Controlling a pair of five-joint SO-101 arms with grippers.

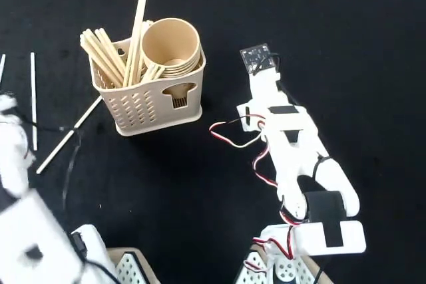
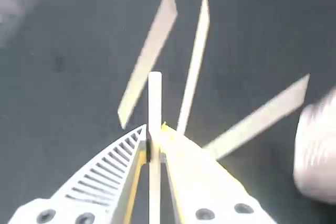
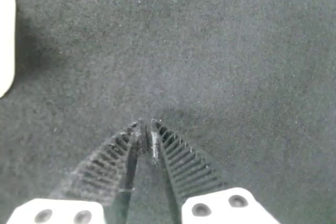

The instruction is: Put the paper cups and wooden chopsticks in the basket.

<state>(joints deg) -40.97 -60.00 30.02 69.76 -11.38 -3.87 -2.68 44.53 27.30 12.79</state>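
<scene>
Black cloth covers the bench [image 1: 346,51], with wide open room across the right half and lower middle of the high view. At the upper left stands the basket [image 1: 153,108], upright, holding stacked paper cups [image 1: 172,44] and a sheaf of chopsticks [image 1: 106,54] that lean out past its rim. Two loose chopsticks [image 1: 33,98] lie near the left edge, one straight up the frame and one slanting toward the basket's foot; a third sliver is cut off by the left border. The right arm [image 1: 293,157] runs from the bottom of the frame up to the middle, right of the basket and apart from it, with red and white wires [image 1: 229,139] looping off its left side. In its wrist view the right jaws are clenched together on nothing, low over bare cloth; a pale rounded shape [image 3: 5,35] at the left border is cut off, and I cannot tell what it is. The left arm [image 1: 26,231] is a smeared white mass in the lower left corner, hard to make out. In its wrist view the left jaws grasp a held chopstick [image 2: 154,98], with three more sticks [image 2: 194,61] fanned on the cloth beyond.
</scene>
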